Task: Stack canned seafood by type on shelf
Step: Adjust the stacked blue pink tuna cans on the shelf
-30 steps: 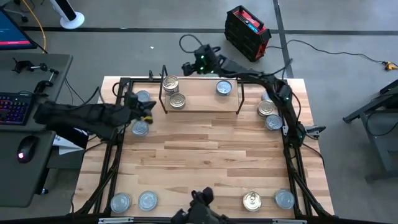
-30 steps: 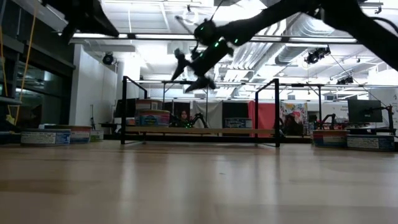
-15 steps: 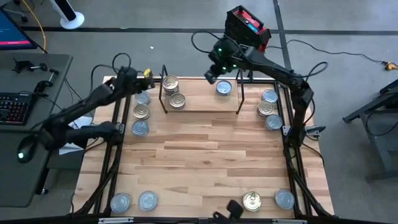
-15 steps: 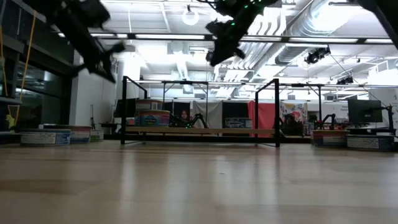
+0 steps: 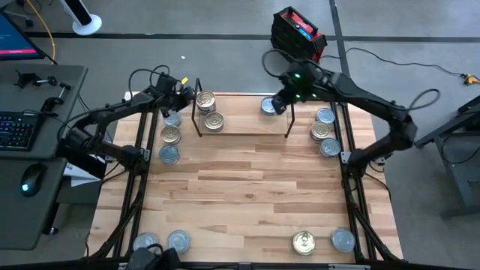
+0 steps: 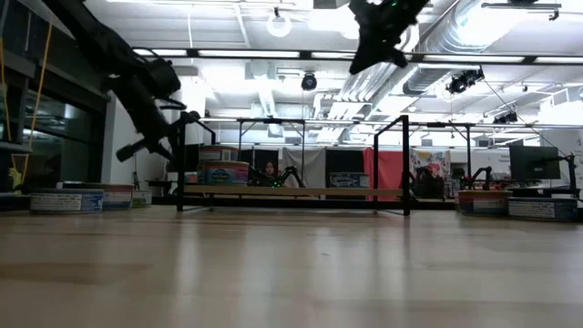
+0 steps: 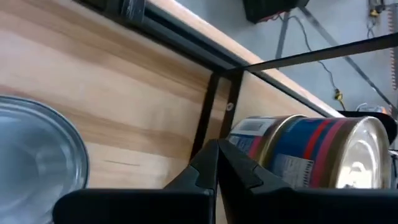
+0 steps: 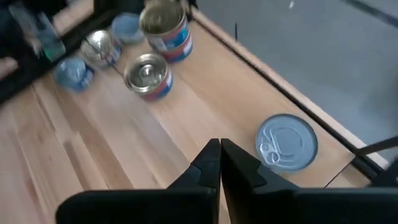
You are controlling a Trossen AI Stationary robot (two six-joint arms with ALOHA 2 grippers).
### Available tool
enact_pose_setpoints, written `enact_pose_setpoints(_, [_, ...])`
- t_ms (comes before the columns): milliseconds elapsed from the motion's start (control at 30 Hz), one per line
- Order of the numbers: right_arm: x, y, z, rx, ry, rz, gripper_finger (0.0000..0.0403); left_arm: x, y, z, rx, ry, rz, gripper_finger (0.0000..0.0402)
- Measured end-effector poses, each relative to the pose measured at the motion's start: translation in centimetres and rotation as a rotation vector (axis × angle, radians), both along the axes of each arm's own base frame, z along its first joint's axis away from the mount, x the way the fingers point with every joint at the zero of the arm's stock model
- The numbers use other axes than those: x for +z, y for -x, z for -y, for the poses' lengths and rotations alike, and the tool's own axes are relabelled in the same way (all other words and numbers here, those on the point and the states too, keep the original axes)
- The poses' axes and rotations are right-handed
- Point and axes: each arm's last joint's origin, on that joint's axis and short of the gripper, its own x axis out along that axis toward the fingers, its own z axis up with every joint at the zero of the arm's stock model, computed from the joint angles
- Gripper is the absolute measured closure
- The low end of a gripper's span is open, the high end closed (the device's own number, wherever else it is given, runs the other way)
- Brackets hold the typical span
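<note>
I work in a robotics lab. Bare ducts (image 6: 455,41) and strip lights (image 6: 228,53) run overhead, a grey concrete floor (image 5: 187,30) surrounds my wooden table (image 5: 247,187), and at nine o'clock a desk (image 5: 30,150) holds a keyboard (image 5: 16,129) and mouse (image 5: 28,182).

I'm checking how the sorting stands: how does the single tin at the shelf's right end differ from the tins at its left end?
The silver-blue tin lies alone, one layer high; the gold tins number two side by side, and the taller one looks like a stack. The silver-blue tin has a pale lid with a pull tab; the gold tins have gold lids and red-and-blue labels. All sit on the shelf lid up, with neither gripper holding one.
</note>
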Motion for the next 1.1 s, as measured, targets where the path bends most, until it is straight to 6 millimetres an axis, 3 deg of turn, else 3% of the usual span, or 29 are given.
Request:
enact_pose_setpoints(300, [-1.4, 3.3, -1.9, -0.097, -0.038, 0.149, 0.0403, -2.5, 0.8, -0.4, 0.183, 0.097, 0.288, 0.0402])
enact_pose_setpoints(567, [-1.3, 3.6, -2.0, -0.1, -0.041, 0.181, 0.0403, -4.8, 1.1, 1.3, 0.302, 0.137, 0.551, 0.0402])
enact_pose_setpoints(1100, [-1.1, 3.4, -2.0, -0.071, -0.037, 0.207, 0.0403, -4.8, 0.6, 1.5, 0.395, 0.111, 0.56, 0.0402])
